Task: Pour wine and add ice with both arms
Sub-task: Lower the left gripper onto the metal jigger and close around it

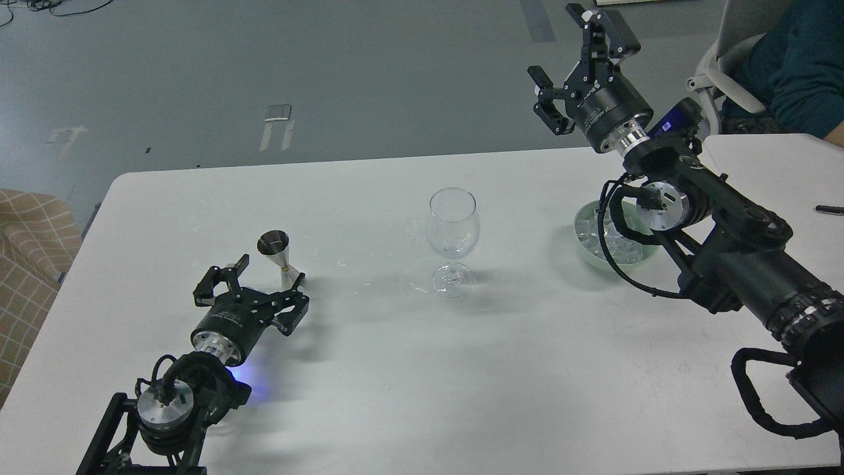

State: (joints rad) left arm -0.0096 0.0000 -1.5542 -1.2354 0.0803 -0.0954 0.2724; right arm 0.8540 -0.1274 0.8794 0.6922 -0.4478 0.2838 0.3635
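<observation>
Upright wine glass (452,241) mid-tabletop (369,396), stem vertical, ice (613,239) in a green bowl (583,245) to its right, left pincer (270,274) released, low beside an upright jigger (277,256), right pincer (560,63) released, raised, pointing away.

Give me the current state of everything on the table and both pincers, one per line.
Clear stemmed wine glass: upright, mid-table, liquid too faint to tell.
Small steel cone-shaped jigger: upright, by the left pincer.
Pale green round bowl: holds clear ice cubes, partly hidden by the right arm.
Left pincer: open, low, beside the jigger.
Right pincer: open, raised, empty.
</observation>
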